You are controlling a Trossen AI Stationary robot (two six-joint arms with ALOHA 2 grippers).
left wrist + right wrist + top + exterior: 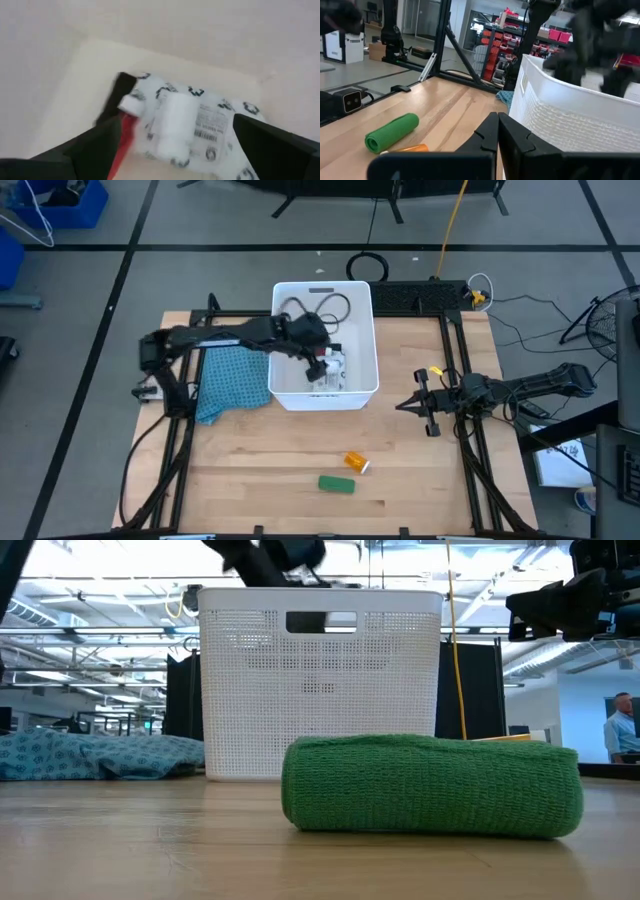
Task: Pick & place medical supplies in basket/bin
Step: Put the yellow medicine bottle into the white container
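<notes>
Left tool (322, 356) open inside white bin (360, 315), above packet (210, 125).

White tub (287, 292) holds a printed packet (335, 370); an orange bottle (356, 463) and green roll (336, 484) lie together on the bench (260, 470).

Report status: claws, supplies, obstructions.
Left claw open over tub, packet below. Right claw shut, idle beside tub. Orange bottle and green roll remain on table.
</notes>
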